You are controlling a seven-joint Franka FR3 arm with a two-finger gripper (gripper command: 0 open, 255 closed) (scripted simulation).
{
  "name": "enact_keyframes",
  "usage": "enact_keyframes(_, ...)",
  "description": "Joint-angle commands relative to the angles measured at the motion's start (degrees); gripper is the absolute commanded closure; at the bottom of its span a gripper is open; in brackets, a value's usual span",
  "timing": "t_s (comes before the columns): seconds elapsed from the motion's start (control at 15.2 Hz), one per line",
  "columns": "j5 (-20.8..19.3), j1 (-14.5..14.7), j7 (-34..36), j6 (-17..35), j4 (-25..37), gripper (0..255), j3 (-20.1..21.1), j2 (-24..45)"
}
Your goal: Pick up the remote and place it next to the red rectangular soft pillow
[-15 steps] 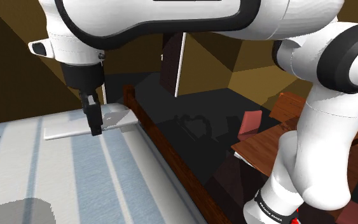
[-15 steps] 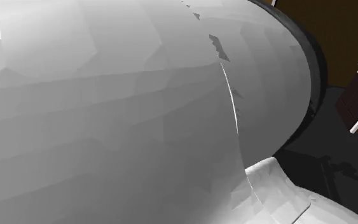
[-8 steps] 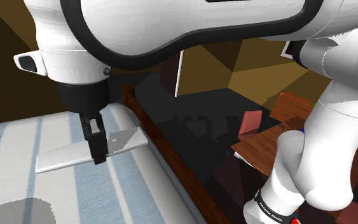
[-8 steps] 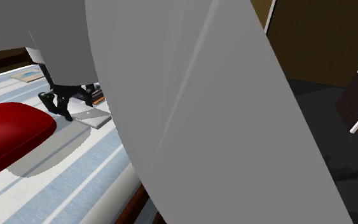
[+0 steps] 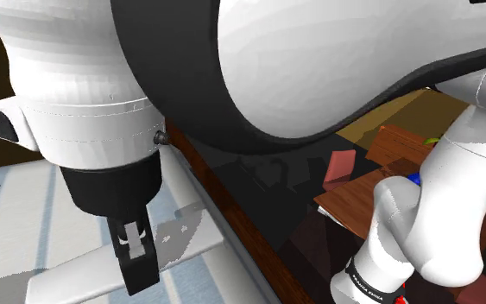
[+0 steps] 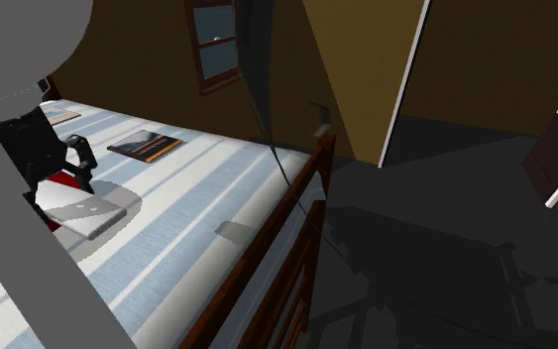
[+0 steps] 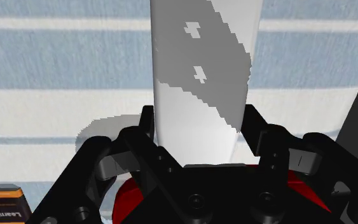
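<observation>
The arm had hauled the flat pale-grey rectangular remote further over the blue-and-white striped bed, black gripper clamped on it, so I'd lower it flat beside the red pillow.

We list one bed: cover striped blue and white, brown wooden side rail. On it, in the second exterior view:
- a dark book with an orange edge, at eleven o'clock of the cover
- a paler book, at ten o'clock from the first
- a red pillow, at nine o'clock
</observation>
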Motion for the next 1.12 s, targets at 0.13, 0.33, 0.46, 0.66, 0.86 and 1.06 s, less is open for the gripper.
enact_keyframes(0.13,0.72,2.58,5.23,0.36,-1.59,255,2.76,-1.35)
enact_keyframes(0.33,1.03,4.42,9.16,0.34,-1.86,255,4.92,-1.71)
enact_keyframes(0.46,1.09,5.69,11.90,0.27,-1.71,255,6.40,-1.63)
enact_keyframes(0.66,0.91,7.63,16.18,0.11,-0.98,255,8.70,-1.01)
enact_keyframes(0.86,0.31,9.65,20.71,-0.14,0.35,255,11.05,0.26)
enact_keyframes(1.06,-0.80,11.87,25.50,-0.52,2.31,255,13.40,2.23)
